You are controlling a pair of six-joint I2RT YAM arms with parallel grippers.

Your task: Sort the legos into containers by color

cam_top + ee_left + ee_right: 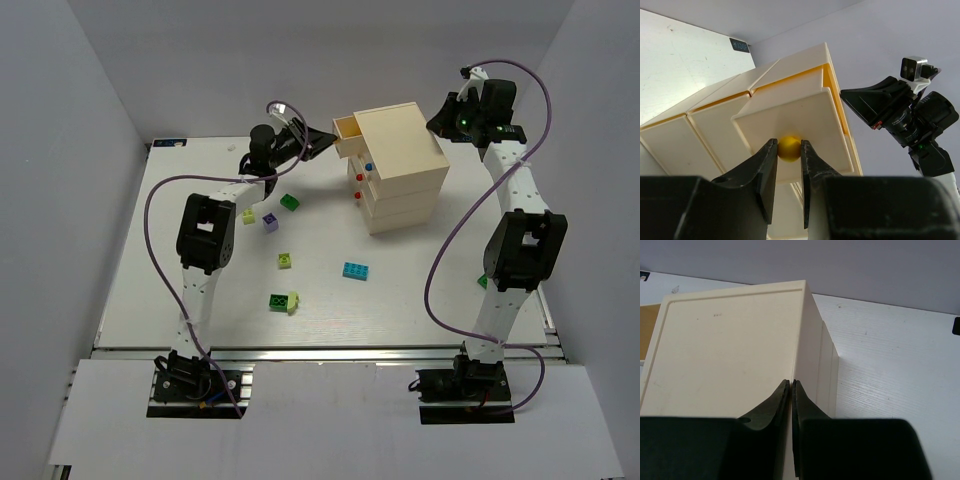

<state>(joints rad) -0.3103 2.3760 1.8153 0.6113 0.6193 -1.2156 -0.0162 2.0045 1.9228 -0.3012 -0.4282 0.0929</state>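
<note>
Here, yellow knob (pixel 789 149) of part-open top drawer (pixel 790 107) clamped by left fingers (pixel 765 165), frame centre. Right fingers (pixel 774 405) pressed together, empty, over chest (pixel 730 350) top. Legos (pixel 354 270) scattered on bench (pixel 400 300).

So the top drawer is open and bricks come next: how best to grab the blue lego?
Come from straight above and close the jaws across the two long sides of the blue lego. It lies flat, studs up, long axis left to right in the top view, nothing close beside it.

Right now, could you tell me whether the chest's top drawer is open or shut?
Partly open: the top drawer juts out from the chest, with the left claw gripping its yellow knob.
</note>
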